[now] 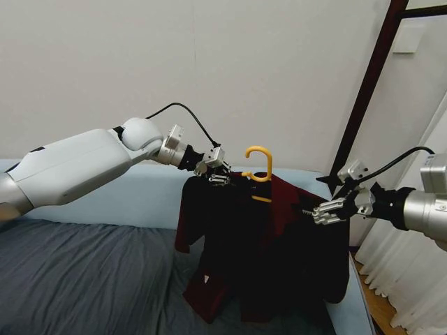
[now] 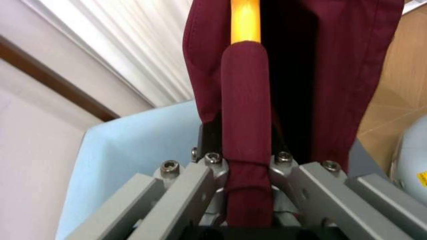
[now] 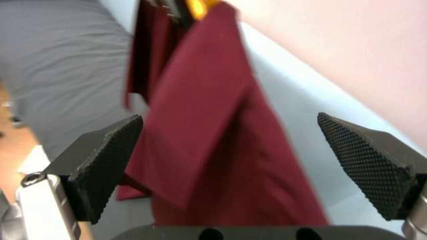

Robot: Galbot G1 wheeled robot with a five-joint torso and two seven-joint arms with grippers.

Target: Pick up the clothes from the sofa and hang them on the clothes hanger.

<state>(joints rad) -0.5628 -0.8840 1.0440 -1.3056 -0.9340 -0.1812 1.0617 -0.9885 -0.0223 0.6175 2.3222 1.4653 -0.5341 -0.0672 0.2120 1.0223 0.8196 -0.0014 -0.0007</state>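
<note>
My left tool (image 1: 218, 174) is clenched on one shoulder of the dark red garment (image 1: 265, 258), where the cloth wraps an arm of the yellow hanger (image 1: 259, 162). In the left wrist view that covered arm runs straight between my fingers (image 2: 183, 192). The garment hangs on the hanger over the right end of the sofa (image 1: 84, 272). My right tool (image 1: 323, 211) is at the other shoulder, released, its pads (image 3: 107, 162) spread wide with the cloth beyond them.

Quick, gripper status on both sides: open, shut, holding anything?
Left gripper: closed on the maroon garment where it covers an arm of the yellow hanger.
Right gripper: open, holding nothing, at the garment's other shoulder.
</note>
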